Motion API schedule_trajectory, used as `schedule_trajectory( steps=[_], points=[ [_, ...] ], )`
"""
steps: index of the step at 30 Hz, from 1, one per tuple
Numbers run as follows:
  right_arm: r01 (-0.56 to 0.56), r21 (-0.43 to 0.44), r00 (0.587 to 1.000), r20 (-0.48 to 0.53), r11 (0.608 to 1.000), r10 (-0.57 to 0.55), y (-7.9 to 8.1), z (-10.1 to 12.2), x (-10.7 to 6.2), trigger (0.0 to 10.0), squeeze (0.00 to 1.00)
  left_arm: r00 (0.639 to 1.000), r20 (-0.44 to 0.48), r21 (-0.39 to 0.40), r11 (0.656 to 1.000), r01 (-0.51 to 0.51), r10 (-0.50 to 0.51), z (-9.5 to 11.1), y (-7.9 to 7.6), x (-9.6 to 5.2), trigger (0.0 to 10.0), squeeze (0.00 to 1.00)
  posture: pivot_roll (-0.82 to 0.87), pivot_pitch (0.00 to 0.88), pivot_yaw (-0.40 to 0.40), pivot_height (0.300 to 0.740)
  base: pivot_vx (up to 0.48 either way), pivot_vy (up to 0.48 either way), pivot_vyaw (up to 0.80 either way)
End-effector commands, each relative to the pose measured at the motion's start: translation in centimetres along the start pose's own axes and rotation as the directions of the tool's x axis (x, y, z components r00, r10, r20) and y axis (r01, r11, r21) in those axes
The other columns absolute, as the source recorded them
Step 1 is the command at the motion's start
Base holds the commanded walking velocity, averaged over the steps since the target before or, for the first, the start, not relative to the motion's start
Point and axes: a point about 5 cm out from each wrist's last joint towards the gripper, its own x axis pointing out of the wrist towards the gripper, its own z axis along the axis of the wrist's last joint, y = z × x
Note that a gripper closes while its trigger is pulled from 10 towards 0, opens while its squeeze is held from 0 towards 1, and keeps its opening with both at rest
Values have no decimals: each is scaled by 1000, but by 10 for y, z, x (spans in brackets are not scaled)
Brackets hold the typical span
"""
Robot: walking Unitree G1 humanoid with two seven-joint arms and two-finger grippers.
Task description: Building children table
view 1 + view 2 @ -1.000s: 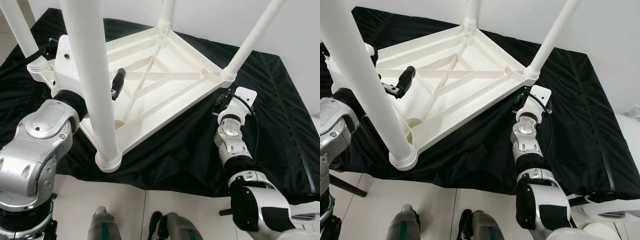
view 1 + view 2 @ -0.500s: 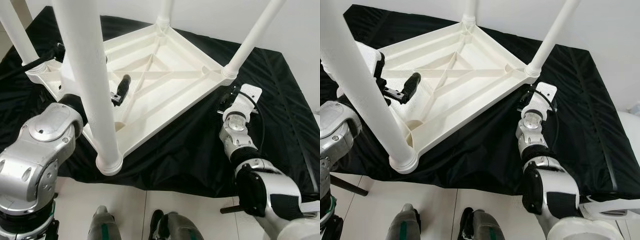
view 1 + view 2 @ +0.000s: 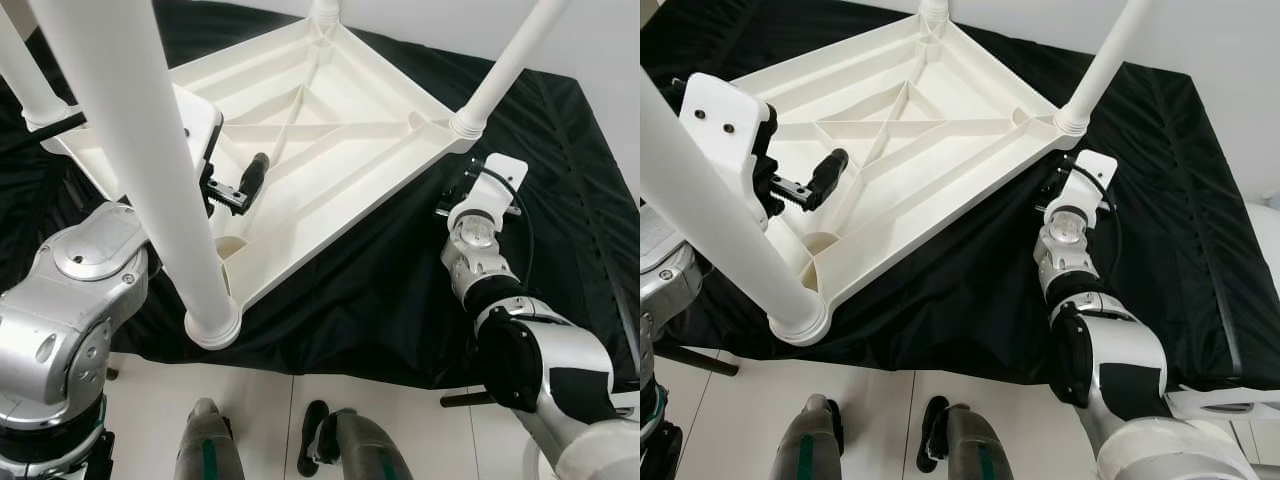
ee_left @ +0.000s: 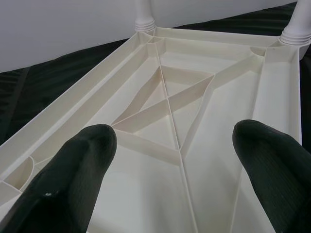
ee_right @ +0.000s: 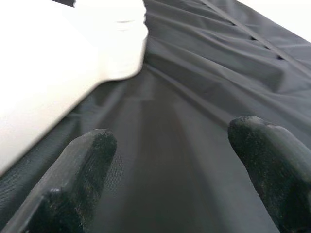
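Note:
The white plastic children's table (image 3: 330, 130) lies upside down on a black cloth, its ribbed underside facing up. Legs stand up from its corners: a thick near one (image 3: 140, 170), one at the right corner (image 3: 510, 65), one at the far corner (image 3: 322, 10) and one at the left (image 3: 25, 80). My left gripper (image 4: 175, 141) hovers open over the crossed ribs, with one black finger (image 3: 250, 172) showing beside the near leg. My right gripper (image 5: 170, 141) is open over the cloth, close beside the right corner's leg socket (image 5: 121, 43). Its wrist (image 3: 480, 205) sits just outside the table's edge.
The black cloth (image 3: 570, 190) spreads well past the table on the right and in front. Pale floor tiles and my feet (image 3: 350, 450) lie below the cloth's front edge. A white wall (image 3: 600, 40) stands behind.
The whole view has shifted. My left wrist has turned a little beside the near leg, so its white housing now shows. My right wrist has sunk a little.

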Motion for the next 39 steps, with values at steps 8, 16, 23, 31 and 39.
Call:
schedule_trajectory(
  steps=[8, 16, 23, 31, 39],
  points=[
    [-160, 30, 987, -27, 987, 161, 22, 4, -2, 10000, 0, 994, 47, -9, 995, 97, -97, 10, -16, -8, 10000, 0, 268, 276, -142, 740, 0, 0, 0],
    [-254, 30, 967, -22, 967, 255, 34, 8, -5, 10000, 0, 986, 74, -25, 988, 151, -149, 14, -25, -10, 10000, 0, 274, 281, -150, 740, 0, 0, 0],
    [-358, 72, 934, 9, 931, 358, 51, 20, -7, 10000, 0, 969, 99, -44, 972, 232, -227, 20, -40, -13, 10000, 0, 280, 286, -150, 740, 0, 0, 0],
    [-468, 144, 884, 54, 872, 465, 72, 35, -13, 10000, 0, 959, 114, -67, 962, 266, -258, 24, -46, -13, 10000, 0, 281, 291, -141, 740, 0, 0, 0],
    [-550, 186, 835, 82, 814, 545, 91, 48, -20, 10000, 0, 961, 120, -97, 961, 259, -247, 29, -47, -11, 10000, 0, 288, 292, -137, 740, 0, 0, 0]
  ],
)
